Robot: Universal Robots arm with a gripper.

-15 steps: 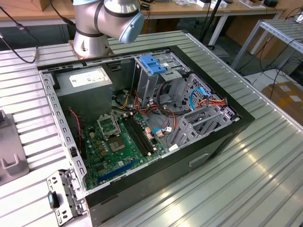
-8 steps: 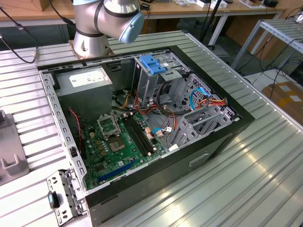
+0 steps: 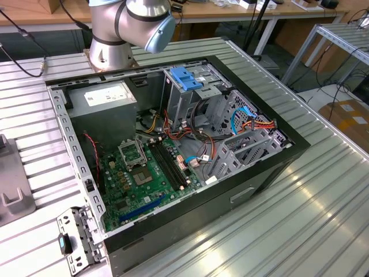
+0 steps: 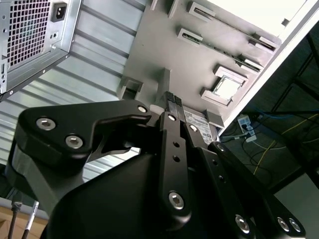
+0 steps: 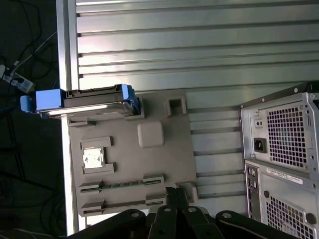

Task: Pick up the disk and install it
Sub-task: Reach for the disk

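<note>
Gripper first, since it's right up against the lens in both wrist views. It's black and chunky, with its fingers pinched together and nothing between them. It hangs above a grey tray and isn't touching anything on it.

Biggest thing around is the ribbed metal table. On it lies the open computer case, flat on its side. In the exterior view the robot arm rises just behind the case. Inside the case you get:
- a green motherboard
- a grey power supply with a white label on top
- a light-blue latch piece on the metal drive cage
- a tangle of red, orange and blue cables

In the first wrist view the tray lies flat on the table, just beside the case's back panel. That panel has a power socket and a white printed sticker on it.

The disk isn't in the case. It's a dark drive in a bright blue carrier, standing on its long edge in a holder at one end of the tray, right at the table's rim. That's across the tray from the case.

Small stuff: a shiny square chip sits in one of the tray's pockets. A perforated metal bracket lies by the case's corner nearest the exterior camera.
</note>
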